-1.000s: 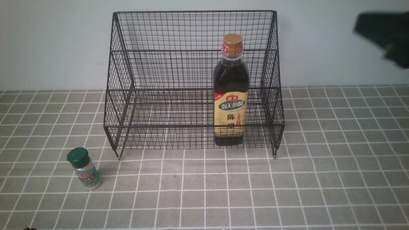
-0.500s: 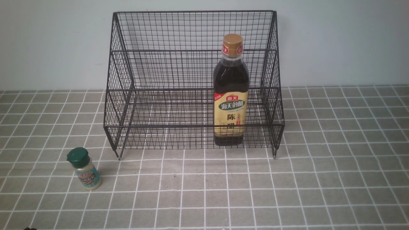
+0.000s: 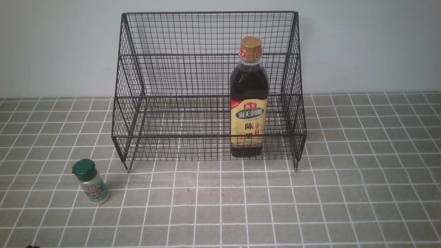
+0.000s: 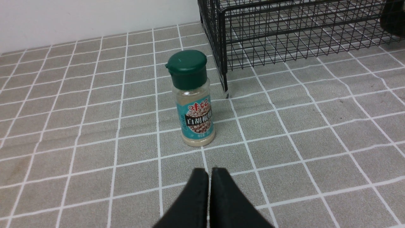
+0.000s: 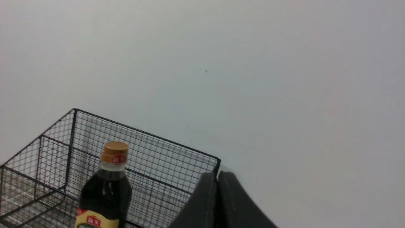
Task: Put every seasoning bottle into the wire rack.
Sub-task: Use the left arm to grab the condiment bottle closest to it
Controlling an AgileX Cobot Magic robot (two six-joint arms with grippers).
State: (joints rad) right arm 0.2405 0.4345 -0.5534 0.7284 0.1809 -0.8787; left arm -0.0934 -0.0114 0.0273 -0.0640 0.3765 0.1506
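Black wire formed the wire rack (image 3: 206,86), which stood on the grey-tiled table (image 3: 344,193) against a pale wall (image 3: 361,48). The left end effector (image 4: 209,172) hung low over the table with its two dark fingers (image 4: 196,199) pressed together, gripping nothing. Straight ahead of its tips, near but not touching, the shaker jar (image 4: 194,104) stood upright on the table (green cap (image 4: 187,65) on top, teal label facing the end effector). The jar was outside the rack, just beside the rack's front left foot (image 4: 225,91). The right end effector (image 5: 217,175) was likewise closed and empty, raised high and aimed at the wall, out of the front view. Ahead of it and lower down, the dark-liquid bottle (image 3: 248,103) stood upright inside the rack's lower front tier, toward the rack's right end. Its gold cap (image 3: 250,44) sat below the rack's top back edge, whose upper corner showed just past the closed tips.
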